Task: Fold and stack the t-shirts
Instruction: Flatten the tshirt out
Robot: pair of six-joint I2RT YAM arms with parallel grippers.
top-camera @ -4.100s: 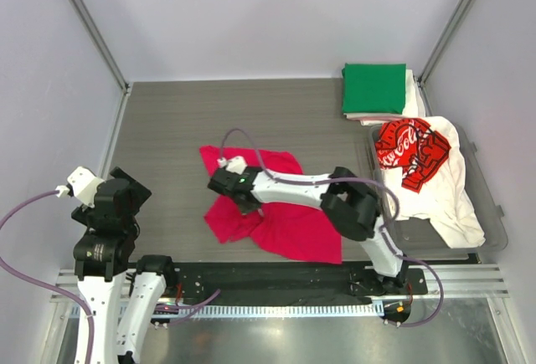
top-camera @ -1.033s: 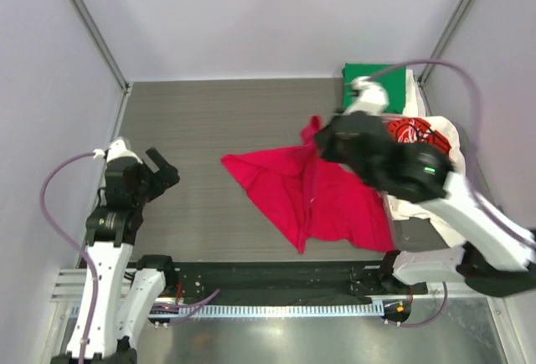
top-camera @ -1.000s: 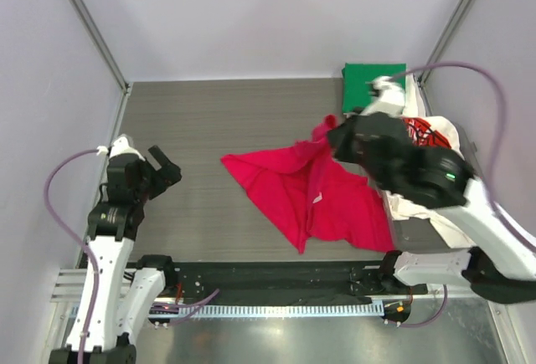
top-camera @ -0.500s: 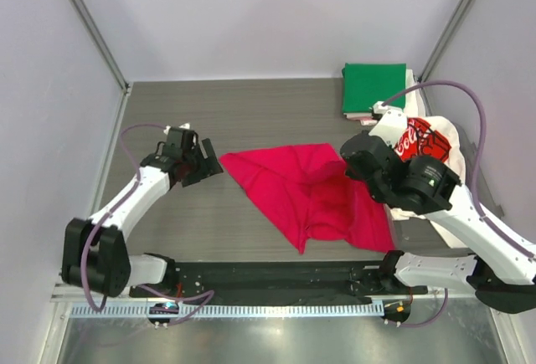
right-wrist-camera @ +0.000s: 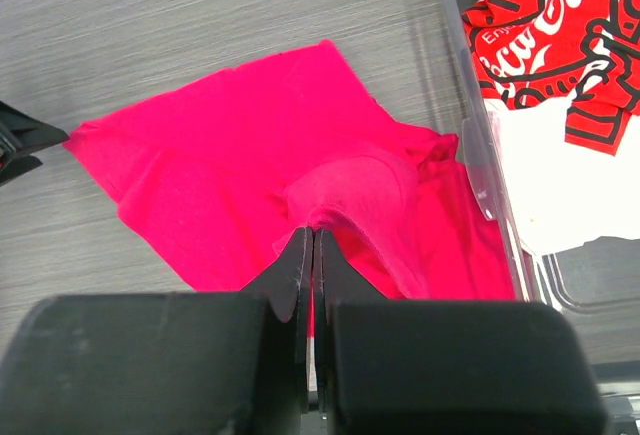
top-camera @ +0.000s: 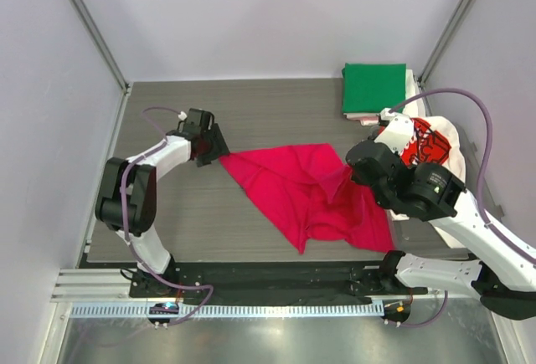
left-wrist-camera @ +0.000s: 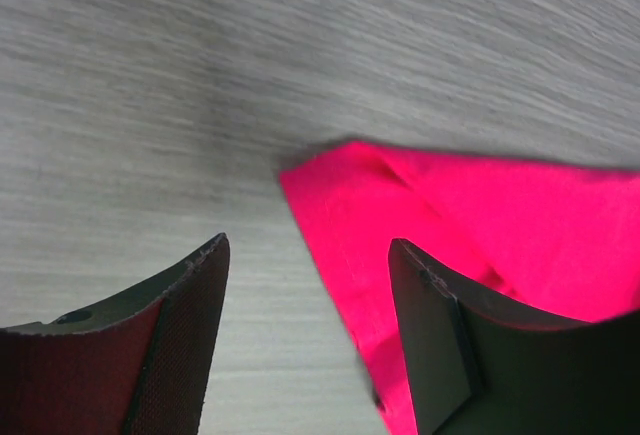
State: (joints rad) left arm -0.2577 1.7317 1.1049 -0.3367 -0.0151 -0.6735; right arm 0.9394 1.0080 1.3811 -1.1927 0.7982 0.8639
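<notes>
Left wrist view: the left gripper (left-wrist-camera: 308, 340) is spread wide, and the far-left corner of the magenta-red t-shirt (left-wrist-camera: 480, 215) lies on the table (left-wrist-camera: 120, 105) in the gap between its fingers. The right gripper (right-wrist-camera: 312, 245) is clenched on a raised fold at the tee's right side.

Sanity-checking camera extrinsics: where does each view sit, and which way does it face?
Top external: above, behind the bases, looking down on the grey wood-grain table; left arm and right arm show.
Left wrist: low, facing a corner of the magenta-red cloth t-shirt; open left fingers frame it.
Right wrist: high, looking down; shut right fingers pinch a raised fold of the shirt.
Shared: all three show that shirt.
</notes>
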